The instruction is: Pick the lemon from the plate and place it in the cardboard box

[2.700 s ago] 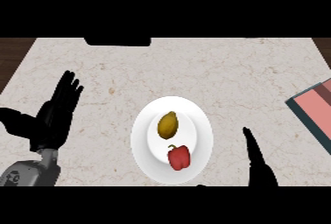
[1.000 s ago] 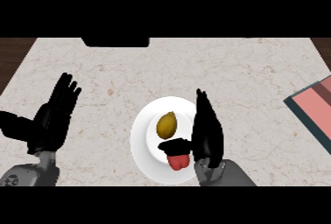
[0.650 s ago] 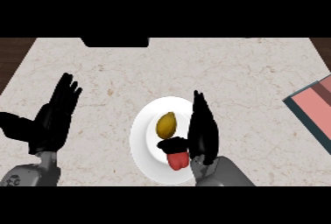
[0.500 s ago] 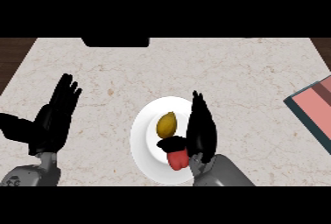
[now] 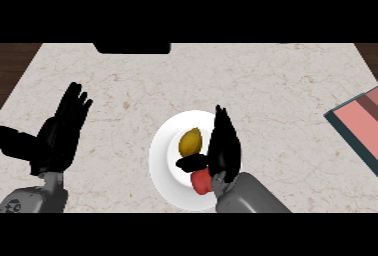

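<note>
- The yellow-olive oval lemon (image 5: 190, 141) lay on the round white plate (image 5: 166, 155), just left of the robot's black right hand (image 5: 224, 147).
- That right hand stood over the plate's right half, fingers straight and pointing up the view, thumb reaching left just below the lemon; it held nothing.
- A red pepper-like piece (image 5: 199, 181) sat on the plate just below the thumb, partly hidden by the grey forearm.
- The pink-sided cardboard box (image 5: 360, 125) showed at the right edge of the pale marbled desk (image 5: 258, 80), well apart from the plate.
- The left hand (image 5: 60, 135) rested open at the left, fingers up.
</note>
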Controlling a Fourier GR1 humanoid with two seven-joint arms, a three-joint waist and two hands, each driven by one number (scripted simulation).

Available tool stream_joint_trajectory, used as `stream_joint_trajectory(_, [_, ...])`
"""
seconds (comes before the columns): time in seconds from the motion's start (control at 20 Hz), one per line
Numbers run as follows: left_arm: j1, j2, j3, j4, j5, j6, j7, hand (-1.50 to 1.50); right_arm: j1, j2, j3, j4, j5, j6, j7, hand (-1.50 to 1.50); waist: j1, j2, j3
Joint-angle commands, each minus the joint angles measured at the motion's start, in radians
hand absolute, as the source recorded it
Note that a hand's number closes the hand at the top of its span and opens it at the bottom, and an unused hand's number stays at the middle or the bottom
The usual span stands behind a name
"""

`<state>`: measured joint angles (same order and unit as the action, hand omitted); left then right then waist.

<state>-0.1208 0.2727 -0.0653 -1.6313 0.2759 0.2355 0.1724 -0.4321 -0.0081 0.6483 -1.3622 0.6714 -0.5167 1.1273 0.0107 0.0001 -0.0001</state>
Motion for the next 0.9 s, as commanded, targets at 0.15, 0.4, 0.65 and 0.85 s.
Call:
stream_joint_trajectory(0.15, [0.032, -0.026, 0.010, 0.025, -0.014, -0.023, -0.046, 0.00, -0.073, 0.008, 0.070, 0.058, -0.049, -0.108, 0.184, -1.50, 0.002, 0.000, 0.000])
stream_joint_trajectory(0.4, [0.023, -0.021, 0.020, 0.004, -0.025, -0.029, -0.026, 0.00, -0.043, 0.008, 0.092, 0.143, -0.099, -0.163, 0.101, -1.50, 0.003, 0.001, 0.000])
stream_joint_trajectory(0.65, [0.017, -0.050, 0.026, 0.063, -0.040, -0.045, -0.062, 0.00, -0.106, 0.008, 0.058, 0.222, -0.162, -0.151, 0.047, -1.50, 0.002, 0.002, 0.000])
stream_joint_trajectory(0.85, [0.058, -0.047, 0.013, -0.057, -0.062, -0.019, 0.018, 0.00, -0.105, 0.008, 0.014, 0.161, -0.129, -0.078, 0.068, -1.50, -0.004, -0.001, 0.000])
